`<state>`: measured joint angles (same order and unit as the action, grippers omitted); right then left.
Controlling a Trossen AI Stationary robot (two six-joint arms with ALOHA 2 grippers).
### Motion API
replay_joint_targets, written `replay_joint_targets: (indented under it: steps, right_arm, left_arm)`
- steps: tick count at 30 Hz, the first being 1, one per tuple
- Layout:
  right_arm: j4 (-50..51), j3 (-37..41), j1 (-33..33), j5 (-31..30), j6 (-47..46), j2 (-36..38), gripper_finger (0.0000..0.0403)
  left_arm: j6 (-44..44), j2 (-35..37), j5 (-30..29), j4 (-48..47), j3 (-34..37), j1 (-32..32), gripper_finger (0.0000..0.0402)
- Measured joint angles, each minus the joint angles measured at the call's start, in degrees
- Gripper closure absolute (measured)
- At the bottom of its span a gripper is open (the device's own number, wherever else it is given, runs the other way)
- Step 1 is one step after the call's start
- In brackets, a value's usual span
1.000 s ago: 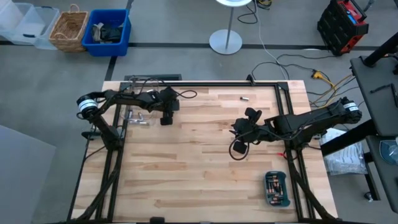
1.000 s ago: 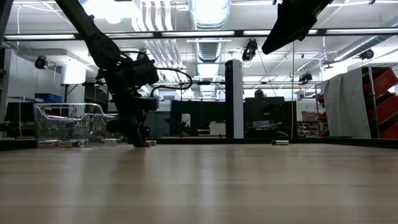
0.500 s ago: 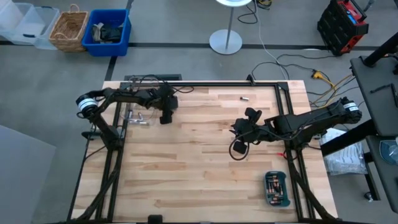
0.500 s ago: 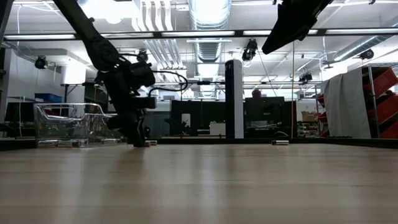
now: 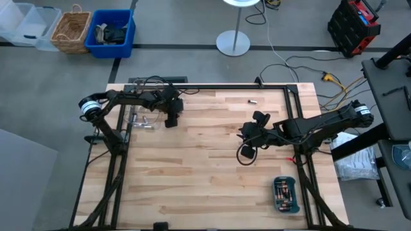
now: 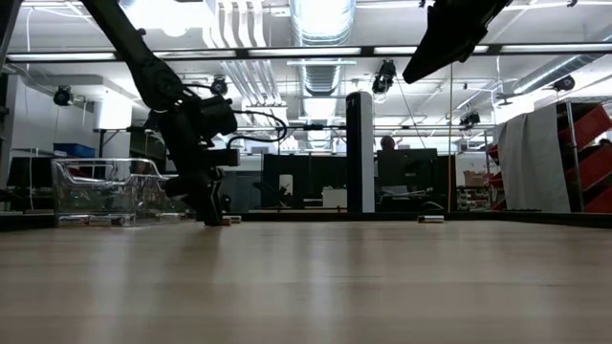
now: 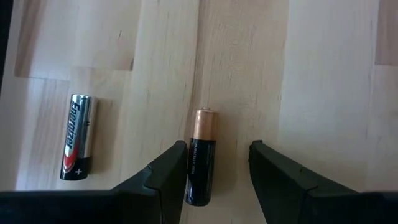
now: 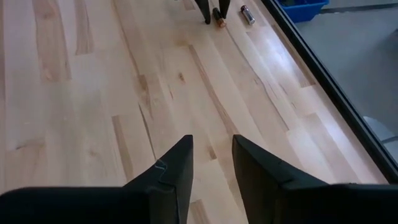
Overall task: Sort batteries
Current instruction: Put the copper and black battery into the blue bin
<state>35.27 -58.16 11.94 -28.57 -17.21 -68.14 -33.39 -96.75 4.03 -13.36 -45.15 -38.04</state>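
Batteries point(image 7: 200, 157) on wooden table point(image 5: 205, 173); room seemingly industrial.

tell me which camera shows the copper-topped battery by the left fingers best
The left wrist view: the copper-topped battery lies between the open left gripper fingers, against one of them. The right wrist view shows it tiny and far off. The high view hides it behind the arm; the low view shows only its end, tiny.

The wooden table point(image 5: 205, 173) carries loose batteries point(image 7: 200, 155), a clear box point(image 5: 140, 119) and a teal tray point(image 5: 286, 194).

copper-topped battery point(image 7: 200, 155), silver battery point(image 7: 77, 137), lying flat
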Motion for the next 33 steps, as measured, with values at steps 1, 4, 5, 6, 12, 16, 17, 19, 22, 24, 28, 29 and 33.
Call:
replay_joint_targets:
  steps: [1, 4, 5, 6, 12, 16, 17, 19, 22, 24, 28, 29, 33]
  right_arm:
    - [-0.01, 0.02, 0.0, 0.0, 0.0, 0.0, 0.0298]
    - [0.02, 0.1, 0.0, 0.01, -0.02, 0.0, 0.0302]
    - [0.01, 0.1, 0.01, 0.01, -0.03, 0.0, 0.0304]
    - [0.02, 0.1, 0.0, 0.01, -0.04, 0.0, 0.0307]
    - [0.0, 0.14, 0.01, 0.01, 0.2, 0.0, 0.0323]
    - [0.0, 0.14, 0.02, 0.03, 0.24, 0.0, 0.0329]
    - [0.0, 0.14, 0.01, 0.03, 0.25, 0.0, 0.033]
    - [0.0, 0.14, 0.01, 0.03, 0.26, 0.0, 0.0329]
    - [0.0, 0.14, 0.0, 0.06, 0.28, 0.0, 0.0323]
    - [0.0, 0.14, 0.01, 0.06, 0.28, 0.0, 0.0319]
    - [0.0, 0.14, 0.01, 0.07, 0.3, 0.0, 0.0312]
    - [0.0, 0.14, 0.0, 0.08, 0.3, 0.0, 0.031]
    - [-1.01, 0.81, 0.02, 0.07, 0.61, 0.0, 0.0311]
  left_arm:
    - [0.03, -0.25, 0.19, -0.01, 0.0, 0.0, 0.0247]
    - [0.21, -1.01, 0.34, 0.04, -0.04, 0.0, 0.0247]
    - [0.3, -1.16, 0.41, 0.03, -0.04, -0.02, 0.0247]
    - [0.4, -1.25, 0.39, 0.05, -0.04, 0.0, 0.0247]
    - [0.68, -1.23, 0.27, -0.04, 0.0, 0.02, 0.0269]
    - [0.7, -1.23, 0.42, -0.21, 0.07, 0.11, 0.0322]
    - [0.7, -1.23, 0.43, -0.23, 0.07, 0.13, 0.034]
    - [0.66, -1.23, 0.19, -0.11, 0.09, 0.15, 0.0372]
    - [0.69, -1.23, -0.03, 0.25, 0.07, 0.13, 0.038]
    - [0.9, -1.18, -0.02, 0.27, 0.07, 0.16, 0.0379]
    - [1.81, -0.48, -0.64, 0.27, 0.11, 1.03, 0.0379]
    - [2.38, -0.1, -0.77, 0.25, 0.11, 1.33, 0.0379]
    - [4.58, 1.72, -1.06, -0.26, 0.27, 3.34, 0.038]
